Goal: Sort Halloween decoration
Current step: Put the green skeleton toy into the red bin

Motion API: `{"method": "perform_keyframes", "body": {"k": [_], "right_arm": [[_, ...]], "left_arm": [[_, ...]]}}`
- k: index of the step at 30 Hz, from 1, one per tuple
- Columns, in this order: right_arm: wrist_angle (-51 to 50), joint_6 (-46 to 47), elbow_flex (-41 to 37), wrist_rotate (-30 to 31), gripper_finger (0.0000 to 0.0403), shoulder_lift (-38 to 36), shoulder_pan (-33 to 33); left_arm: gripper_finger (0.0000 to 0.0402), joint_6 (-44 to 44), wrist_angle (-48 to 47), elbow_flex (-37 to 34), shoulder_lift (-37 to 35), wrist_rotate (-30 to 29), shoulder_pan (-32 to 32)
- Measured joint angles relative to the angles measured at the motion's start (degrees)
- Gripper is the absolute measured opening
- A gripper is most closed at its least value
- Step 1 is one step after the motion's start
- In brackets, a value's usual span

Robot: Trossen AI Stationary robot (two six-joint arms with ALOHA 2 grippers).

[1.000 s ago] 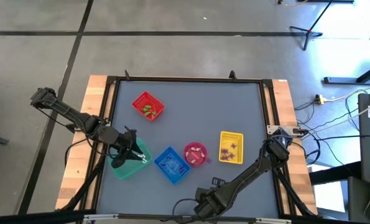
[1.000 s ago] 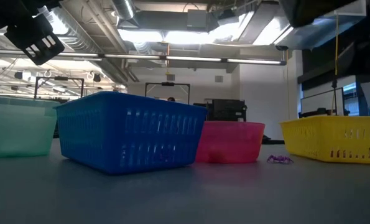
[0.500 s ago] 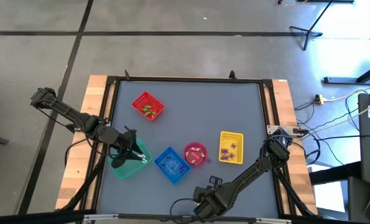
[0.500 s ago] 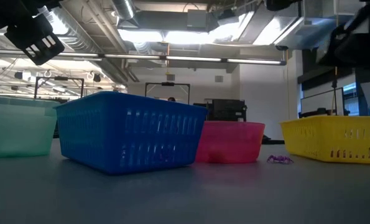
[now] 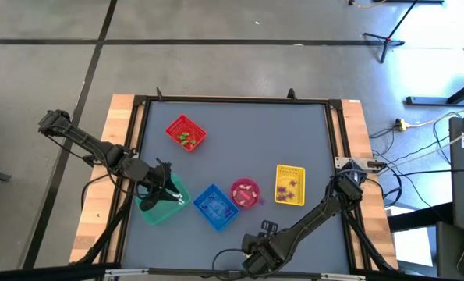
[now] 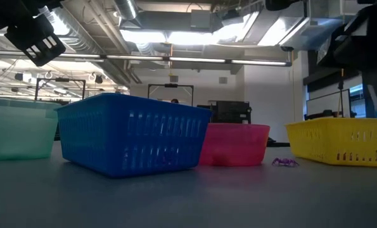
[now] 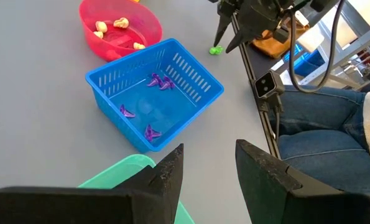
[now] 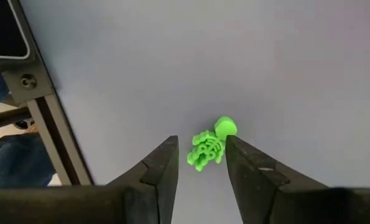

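Right pincer (image 8: 198,163) hangs low over the desk (image 5: 239,117) near its front edge, fingers apart on either side of a green skeleton (image 8: 208,145) that lies flat on the grey top; whether the fingers touch it cannot be told. In the left wrist view the same green trinket shows as a small speck beside that pincer, close to the front edge. Left pincer (image 7: 208,163) hovers over the teal basket (image 5: 163,207) at the front left of the desk, its fingers parted and nothing between them. Just beside the teal basket stands the blue basket (image 7: 153,93), with several purple trinkets (image 7: 158,81) on its floor. Next to it is the pink bowl (image 7: 119,28), holding cream pieces (image 7: 101,26). A yellow basket (image 5: 290,186) sits toward the right edge with purple bits inside, and a red basket (image 5: 185,133) stands well apart toward the back left, with green pieces (image 5: 186,140) in it. One purple spider (image 6: 284,162) lies on the bare desk between the pink bowl and the yellow basket. A person's legs (image 7: 321,134) in jeans show beyond the front edge.
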Motion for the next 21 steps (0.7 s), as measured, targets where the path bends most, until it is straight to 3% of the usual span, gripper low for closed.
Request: {"method": "perform_keyframes", "body": {"k": [21], "right_arm": [[1.16,-2.62,-2.22,0.29,0.0134,1.15,0.0]], "left_arm": [[0.0131,-0.07,0.04,0.0,-0.02,0.0,-0.01]]}}
